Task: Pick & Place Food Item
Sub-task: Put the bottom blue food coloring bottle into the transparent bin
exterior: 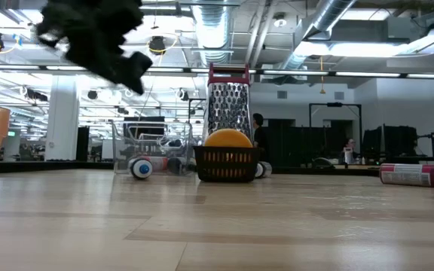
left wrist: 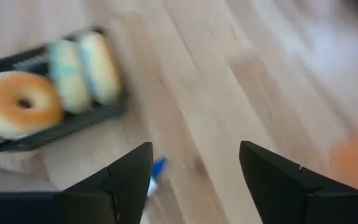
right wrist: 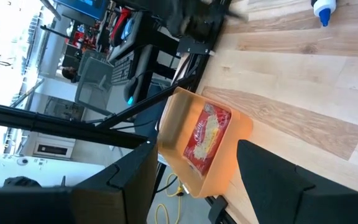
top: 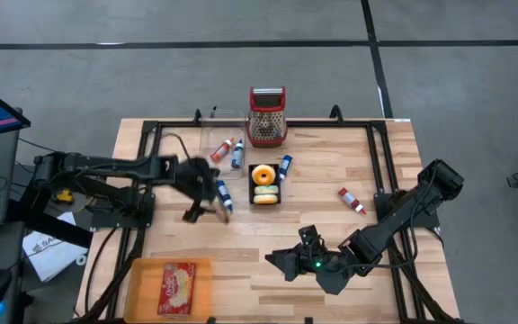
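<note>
The left gripper (top: 207,205), jaws apart and empty, hovers just beside the black basket (top: 264,197) of donuts (top: 264,176), nearer than the right gripper (top: 297,256). That one, also open and empty, waits farther from the basket.

My left arm (top: 106,169) reaches in from the tabletop's left edge toward its middle, the wrist raised off the wood and blurred. My left gripper (top: 207,209) tilts downward, and its two dark fingers (left wrist: 120,183) stand well apart with bare gap between them; nothing sits in my grasp. In the low view it hangs high above the boards. My right arm (top: 412,209) comes in from the right edge and bends toward the near edge, where my right gripper (top: 286,263) waits, pointing left at a shallow downward slant, its fingers (right wrist: 278,180) spread and holding nothing.
</note>
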